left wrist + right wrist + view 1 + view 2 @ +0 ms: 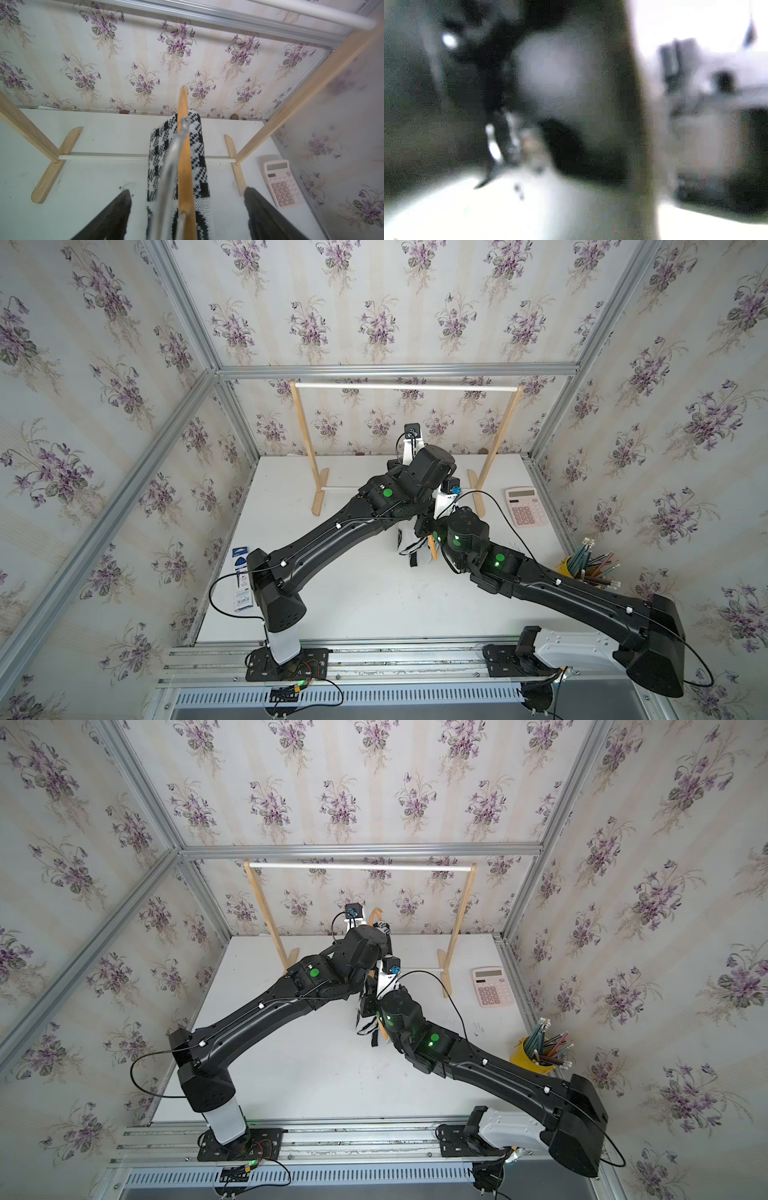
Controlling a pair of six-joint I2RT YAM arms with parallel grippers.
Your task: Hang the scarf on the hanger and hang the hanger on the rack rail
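The light-wood hanger point(184, 166) stands edge-on in the left wrist view, its silver hook point(172, 158) blurred in front. The black-and-white scarf point(199, 145) is draped over it and hangs down both sides. My left gripper point(187, 190) is open, its dark fingers point(116, 214) wide apart either side of hanger and scarf, touching neither. In both top views the scarf point(409, 545) hangs beside the hanger's lower end point(433, 549), close to my right wrist. The hanger's upper end point(376, 914) and scarf point(383, 926) rise behind the left wrist. The right gripper's jaws are hidden and the right wrist view is blurred.
The wooden rack with a white top rod point(407, 386) stands at the back of the white table point(353, 605). A pink calculator point(525, 506) lies at the right, with a yellow cup of pencils point(567, 566) nearer. A blue-and-white packet point(242, 578) lies at the left edge.
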